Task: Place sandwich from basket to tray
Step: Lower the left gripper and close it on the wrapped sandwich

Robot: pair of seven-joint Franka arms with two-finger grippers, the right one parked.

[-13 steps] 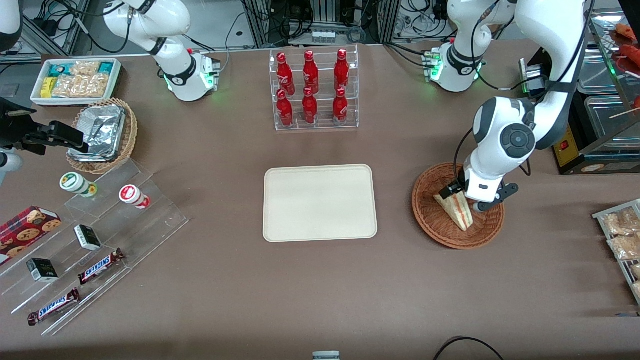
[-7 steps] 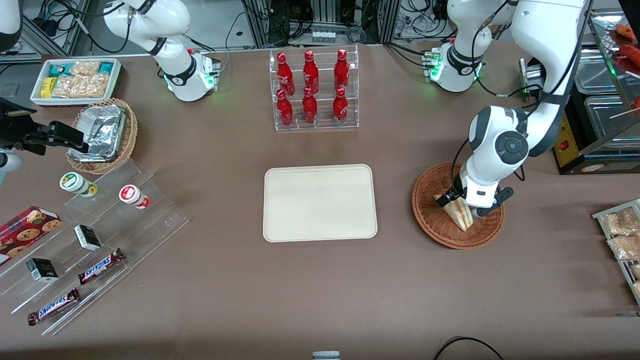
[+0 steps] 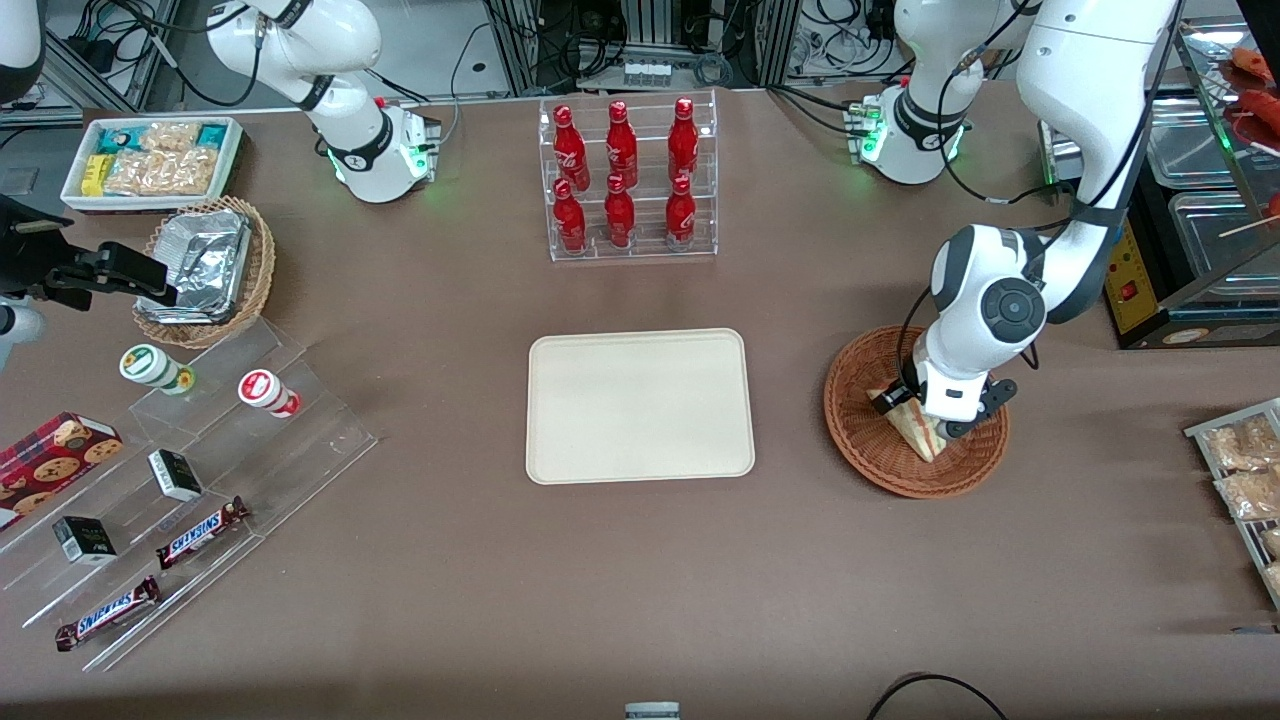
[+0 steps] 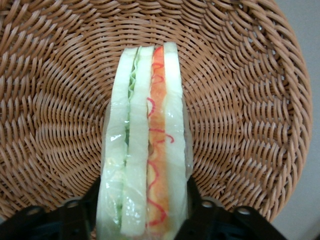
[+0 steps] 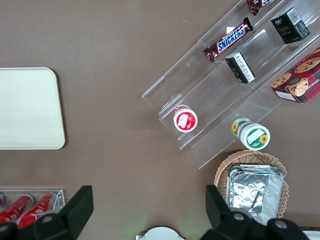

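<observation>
The sandwich (image 3: 922, 432) stands on edge in the reddish-brown wicker basket (image 3: 870, 450), filling layers up. My left gripper (image 3: 935, 410) is low in the basket, right over the sandwich. In the left wrist view the sandwich (image 4: 145, 150) runs between my two black fingers (image 4: 197, 212), one on each side, close against the clear wrap. The gripper (image 4: 144, 212) is open around it. The basket weave (image 4: 240, 100) fills that view. The cream tray (image 3: 640, 405) lies flat and bare at the table's middle, beside the basket; its corner shows in the right wrist view (image 5: 25, 107).
A clear rack of red bottles (image 3: 625, 180) stands farther from the front camera than the tray. A clear stepped stand with snack bars and cups (image 3: 190, 470), a lighter basket with foil containers (image 3: 205, 265) and a white snack box (image 3: 150, 160) lie toward the parked arm's end.
My left arm has come down and shifted slightly toward the tray, bringing the gripper lower around the sandwich. The sandwich stays in the basket.
</observation>
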